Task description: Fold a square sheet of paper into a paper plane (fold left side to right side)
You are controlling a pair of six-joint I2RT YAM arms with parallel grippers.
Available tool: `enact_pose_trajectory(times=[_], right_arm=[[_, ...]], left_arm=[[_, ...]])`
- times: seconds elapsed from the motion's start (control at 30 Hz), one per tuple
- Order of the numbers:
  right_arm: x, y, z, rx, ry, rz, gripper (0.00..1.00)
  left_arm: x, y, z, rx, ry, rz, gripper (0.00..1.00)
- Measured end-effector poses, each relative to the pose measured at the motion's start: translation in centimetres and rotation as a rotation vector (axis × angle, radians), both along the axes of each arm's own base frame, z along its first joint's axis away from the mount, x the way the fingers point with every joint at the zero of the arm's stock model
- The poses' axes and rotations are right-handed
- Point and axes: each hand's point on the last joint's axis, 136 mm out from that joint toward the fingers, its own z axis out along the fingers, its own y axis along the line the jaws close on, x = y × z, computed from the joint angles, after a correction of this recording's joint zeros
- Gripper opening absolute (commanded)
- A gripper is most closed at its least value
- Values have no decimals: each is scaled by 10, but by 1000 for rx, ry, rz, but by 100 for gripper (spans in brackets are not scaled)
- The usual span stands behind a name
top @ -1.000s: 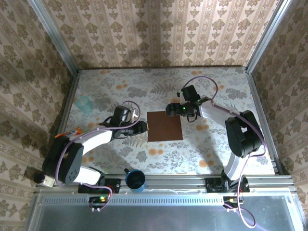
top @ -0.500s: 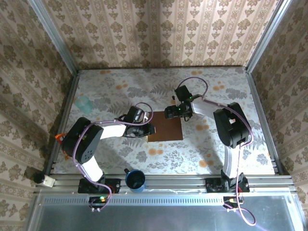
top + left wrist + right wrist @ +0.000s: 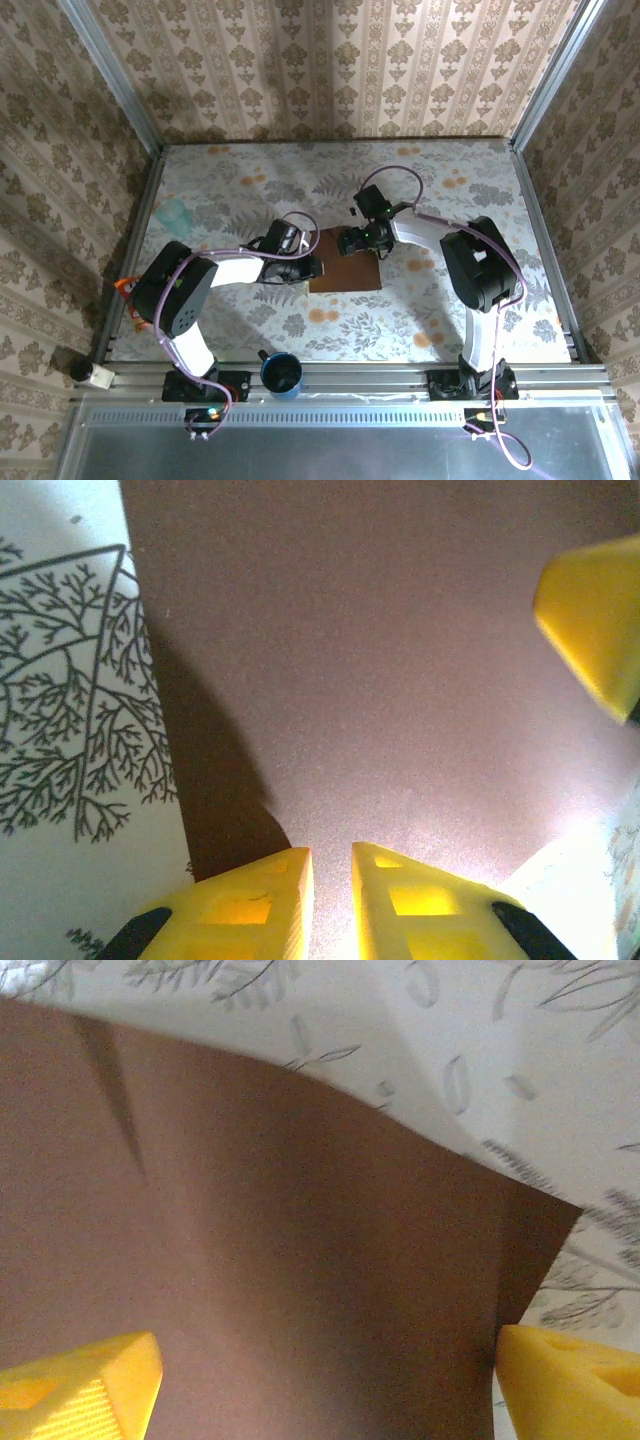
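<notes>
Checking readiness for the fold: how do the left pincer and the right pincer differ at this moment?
Opening: the left pincer has its fingers nearly together, a thin slit between; the right pincer has them wide apart. Place: the left pincer is at the left edge of the square sheet of paper; the right pincer is at its far edge. Both have yellow fingers, low over the sheet.

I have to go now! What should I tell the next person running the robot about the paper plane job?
The left tool is nearly shut at the left edge of the square sheet of paper; I cannot tell whether it grips it.
The right tool is open, over the sheet's far edge.
The sheet lies on the table between the arms.
Done: no fold visible yet.
Left: fold left side to right side, then the rest of the plane.
</notes>
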Motion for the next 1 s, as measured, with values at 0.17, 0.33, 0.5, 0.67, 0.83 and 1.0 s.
enact_pose_trajectory(times=[0.17, 0.33, 0.5, 0.67, 0.83, 1.0], right_arm=[[-11, 6, -1, -5, 25, 24, 72], [-24, 4, -3, -4, 62, 34, 47], [-40, 3, 2, 45, 98, 43, 36], [-52, -4, 33, 159, 63, 45, 32], [-61, -11, 82, 311, -44, 71, 30], [-82, -8, 136, 442, -160, 164, 30]], left_arm=[[3, -3, 0, -15, -6, 6, 19], [3, -4, 2, -26, -10, 8, 25], [-2, 3, 12, -25, -37, 9, 40], [3, 22, 58, -60, -162, 35, 59], [13, 58, 120, -130, -369, 96, 80], [5, 90, 161, -213, -550, 133, 100]])
